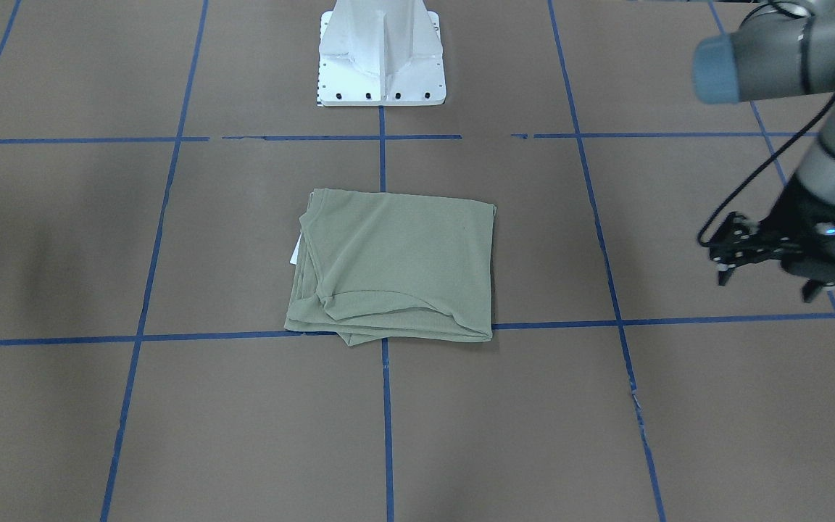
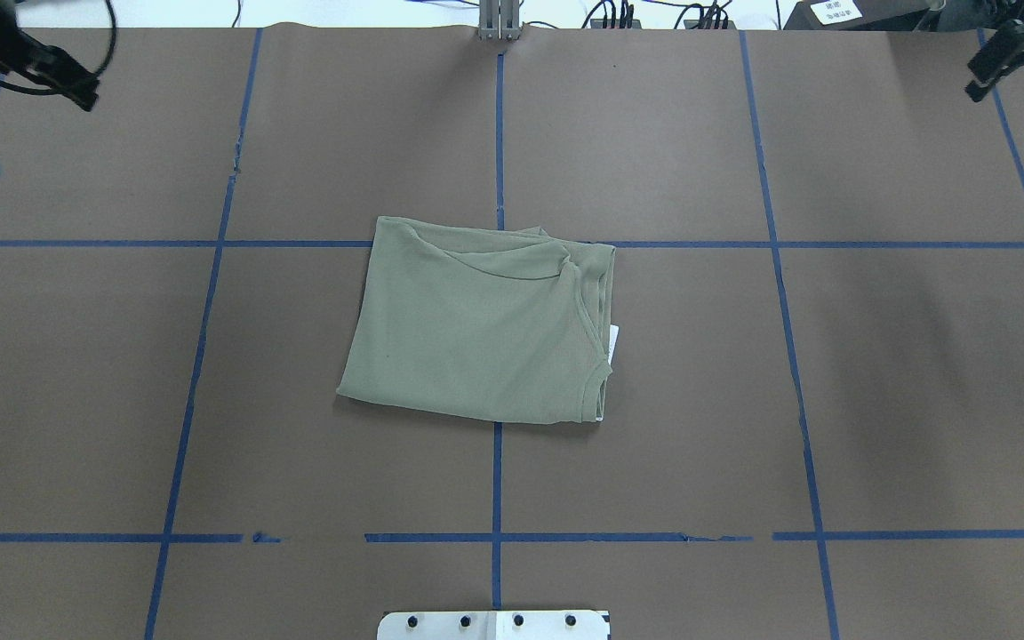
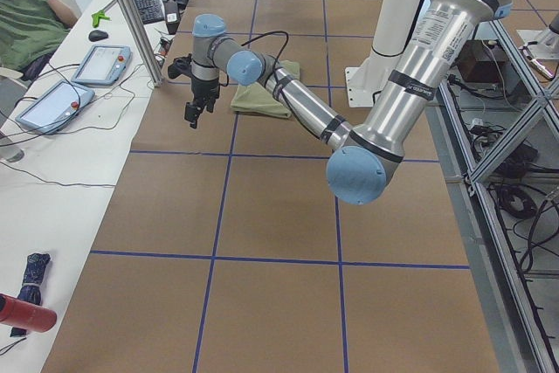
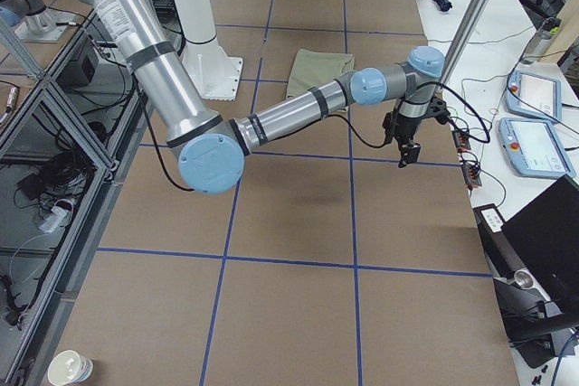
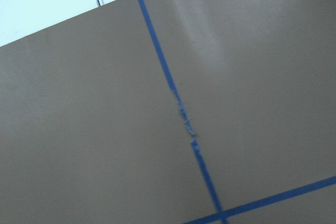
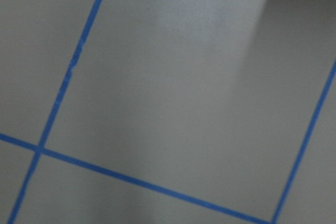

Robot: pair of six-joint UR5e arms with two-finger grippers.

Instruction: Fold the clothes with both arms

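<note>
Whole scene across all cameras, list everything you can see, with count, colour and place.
shirt: one, sage green, folded, table centre
hang tag: one, white, peeking from the shirt's edge
table: one, brown with a blue tape grid
pedestal base: one, white, robot's side of the table
teach pendants: two, grey-blue, beside the table's operator edge
person: one, green top, seated near the pendants
paper cup: one, white, beyond a table corner
left gripper: one, black, fingers apart, over the far-left corner
right gripper: one, black, over the far-right corner

Left arm (image 3: 301, 104), right arm (image 4: 289, 113) outstretched
</note>
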